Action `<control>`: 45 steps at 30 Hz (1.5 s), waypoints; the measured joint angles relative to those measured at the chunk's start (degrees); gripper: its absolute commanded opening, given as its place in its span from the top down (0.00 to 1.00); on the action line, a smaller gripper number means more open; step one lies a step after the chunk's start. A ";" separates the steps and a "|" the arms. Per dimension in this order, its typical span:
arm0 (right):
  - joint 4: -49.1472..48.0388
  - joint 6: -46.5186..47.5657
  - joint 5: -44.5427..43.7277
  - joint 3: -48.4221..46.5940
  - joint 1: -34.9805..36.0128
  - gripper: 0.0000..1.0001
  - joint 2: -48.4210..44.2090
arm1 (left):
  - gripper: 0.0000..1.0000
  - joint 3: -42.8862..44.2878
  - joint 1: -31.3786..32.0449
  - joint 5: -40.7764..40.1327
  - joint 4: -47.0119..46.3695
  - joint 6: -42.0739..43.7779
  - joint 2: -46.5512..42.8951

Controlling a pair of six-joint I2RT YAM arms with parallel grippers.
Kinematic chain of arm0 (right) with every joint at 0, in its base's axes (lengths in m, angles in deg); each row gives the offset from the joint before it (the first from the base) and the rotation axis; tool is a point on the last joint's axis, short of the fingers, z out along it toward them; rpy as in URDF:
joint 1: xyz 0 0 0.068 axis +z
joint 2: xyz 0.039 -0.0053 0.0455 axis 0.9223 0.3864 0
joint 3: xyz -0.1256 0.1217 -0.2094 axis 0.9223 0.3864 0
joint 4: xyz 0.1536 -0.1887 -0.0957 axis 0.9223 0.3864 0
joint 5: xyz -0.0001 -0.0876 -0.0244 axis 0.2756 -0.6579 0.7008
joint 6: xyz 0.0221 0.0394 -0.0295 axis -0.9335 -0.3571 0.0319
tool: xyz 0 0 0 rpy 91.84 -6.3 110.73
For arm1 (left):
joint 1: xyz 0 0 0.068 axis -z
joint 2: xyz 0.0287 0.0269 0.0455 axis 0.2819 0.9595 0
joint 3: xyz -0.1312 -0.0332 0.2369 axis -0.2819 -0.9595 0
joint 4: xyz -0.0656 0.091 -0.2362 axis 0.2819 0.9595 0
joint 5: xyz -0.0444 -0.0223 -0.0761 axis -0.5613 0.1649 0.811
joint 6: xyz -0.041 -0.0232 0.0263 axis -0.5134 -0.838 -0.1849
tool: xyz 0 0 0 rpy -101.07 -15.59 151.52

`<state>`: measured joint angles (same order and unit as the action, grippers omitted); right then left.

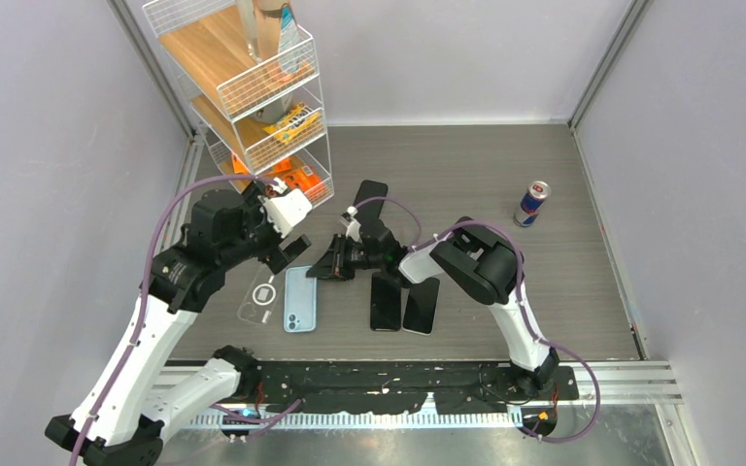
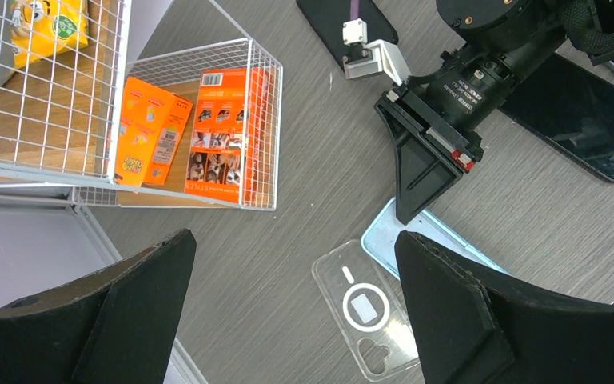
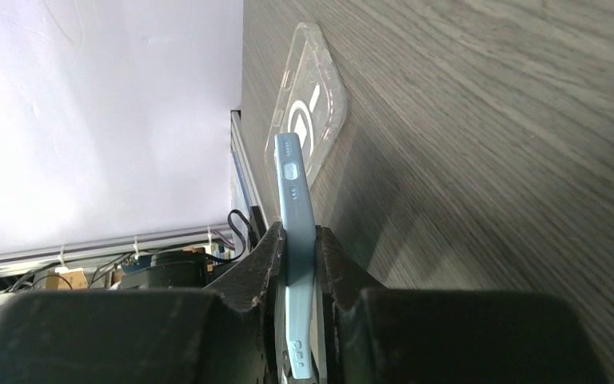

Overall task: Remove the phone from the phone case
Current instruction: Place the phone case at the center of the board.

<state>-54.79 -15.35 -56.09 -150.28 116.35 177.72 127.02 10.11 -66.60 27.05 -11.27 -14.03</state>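
My right gripper pinches the blue phone; the clear case lies apparently empty beside it. My left gripper is spread. Next: release onto the tabletop.

The grey wood-grain table carries a wire rack at its far left corner, a can toward the far right, a clear case just beside a light-blue phone near the near edge, two dark phones mid-table, and a third dark phone farther back.

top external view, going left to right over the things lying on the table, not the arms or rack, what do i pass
clear case → light blue phone → first black phone → second black phone → third black phone → energy drink can
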 measured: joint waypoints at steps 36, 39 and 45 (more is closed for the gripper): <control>17.20 16.22 -3.17 -4.22 -0.83 0.32 -3.56 | 0.01 -2.05 -0.04 1.95 0.04 -1.03 -1.84; 22.64 20.55 -4.96 -5.07 -0.83 0.26 -5.73 | 0.01 -2.05 -0.04 2.25 0.04 -1.03 -2.14; 31.34 28.37 -8.74 -6.64 -0.72 0.09 -9.66 | 0.01 -2.05 -0.04 2.64 0.00 -1.11 -2.45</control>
<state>-23.45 13.02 -64.83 -156.93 115.63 168.06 124.97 10.07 -63.95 27.05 -12.39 -16.48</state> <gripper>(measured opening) 0.814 0.993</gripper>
